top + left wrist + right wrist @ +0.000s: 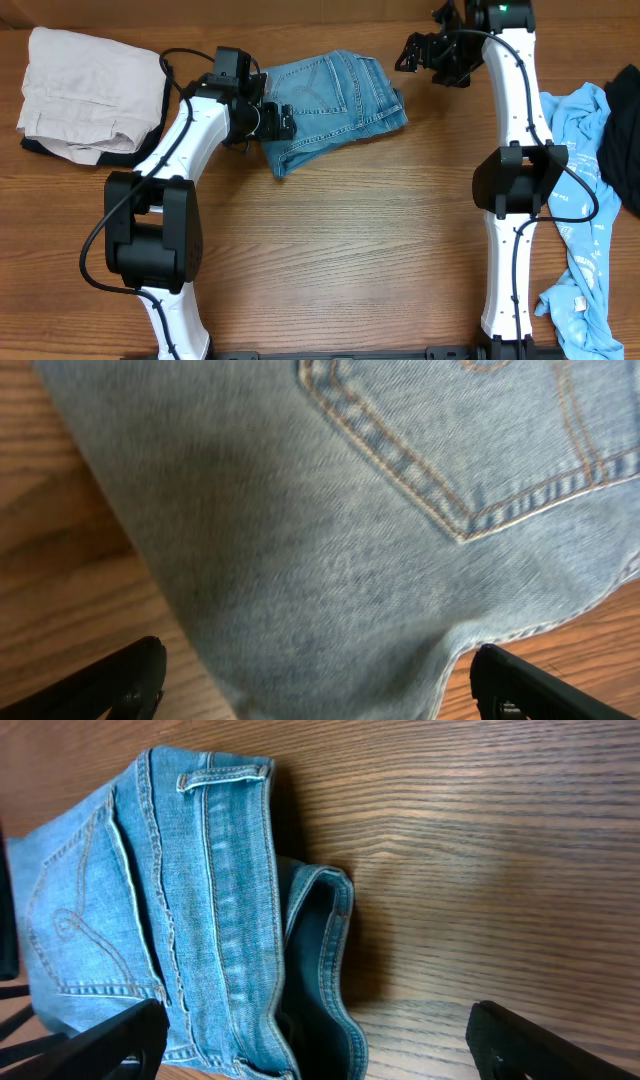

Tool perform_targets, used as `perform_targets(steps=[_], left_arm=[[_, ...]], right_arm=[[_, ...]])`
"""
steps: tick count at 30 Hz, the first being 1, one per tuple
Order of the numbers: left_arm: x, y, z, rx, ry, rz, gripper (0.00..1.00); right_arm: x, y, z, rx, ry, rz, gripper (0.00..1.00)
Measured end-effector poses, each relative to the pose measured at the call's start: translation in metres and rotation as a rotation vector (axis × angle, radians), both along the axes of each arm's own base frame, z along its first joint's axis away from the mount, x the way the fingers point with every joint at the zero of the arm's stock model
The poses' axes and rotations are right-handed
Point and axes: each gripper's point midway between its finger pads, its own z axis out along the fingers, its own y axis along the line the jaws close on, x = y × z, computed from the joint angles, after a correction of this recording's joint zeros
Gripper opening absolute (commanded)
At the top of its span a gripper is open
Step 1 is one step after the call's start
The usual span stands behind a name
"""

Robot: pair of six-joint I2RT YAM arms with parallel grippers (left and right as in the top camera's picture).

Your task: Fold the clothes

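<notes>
Although the folded jeans (pixel 335 100) are seen at the upper centre of the surface (pixel 350 250), their left edge is hidden under the left gripper (pixel 276 120), spread wide and grasping nothing; the right gripper (pixel 420 52), likewise released, is seen near their upper right, fingertips cropped in the wrist view

White arms (pixel 190 135); black joint housings (pixel 150 225), looped black cables (pixel 88 245); black left hand (pixel 285 122) and right hand (pixel 408 52); green light (pixel 503 10).

Free tbl (pixel 340 250) front of jeans (pixel 330 105)
</notes>
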Motion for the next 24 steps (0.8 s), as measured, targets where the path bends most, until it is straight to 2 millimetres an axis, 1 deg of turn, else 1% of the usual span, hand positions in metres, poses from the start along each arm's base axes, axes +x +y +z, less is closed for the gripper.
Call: perform_targets(steps=[4,6,8,9,12,13,15,18,20,23,24], left_arm=[[0.002,-0.001,0.001,-0.001,-0.013,-0.016,0.97],[-0.001,0.003,-0.001,0.021,-0.002,-0.014,0.95],[-0.01,0.016,-0.01,0.095,0.046,0.01,0.95],[-0.016,0.027,-0.017,0.152,0.081,0.034,0.95],[-0.028,0.047,-0.034,0.261,0.157,0.086,0.95],[-0.031,0.053,-0.041,0.294,0.179,0.106,0.96],[-0.033,0.057,-0.048,0.32,0.2,0.118,0.96],[-0.033,0.06,-0.048,0.337,0.207,0.132,0.93],[-0.038,0.064,-0.046,0.361,0.23,0.145,0.94],[-0.045,0.076,-0.039,0.407,0.266,0.166,1.0],[-0.046,0.081,-0.035,0.429,0.271,0.174,1.0]], right_arm=[[-0.001,0.007,-0.001,-0.01,0.0,0.012,1.0],[-0.002,0.007,-0.001,-0.012,0.001,0.013,1.0],[-0.003,0.007,-0.001,-0.014,0.006,0.012,1.0],[-0.003,0.006,-0.002,-0.015,0.008,0.012,1.0],[-0.003,0.006,-0.002,-0.02,0.01,0.011,1.0],[-0.003,0.005,-0.002,-0.02,0.011,0.01,1.0],[-0.004,0.005,-0.002,-0.021,0.013,0.01,1.0],[-0.005,0.005,-0.003,-0.026,0.018,0.01,1.0],[-0.006,0.004,-0.004,-0.029,0.023,0.008,1.0],[-0.007,0.002,-0.004,-0.029,0.03,0.004,1.0],[-0.008,0.0,-0.004,-0.029,0.036,0.001,1.0]])
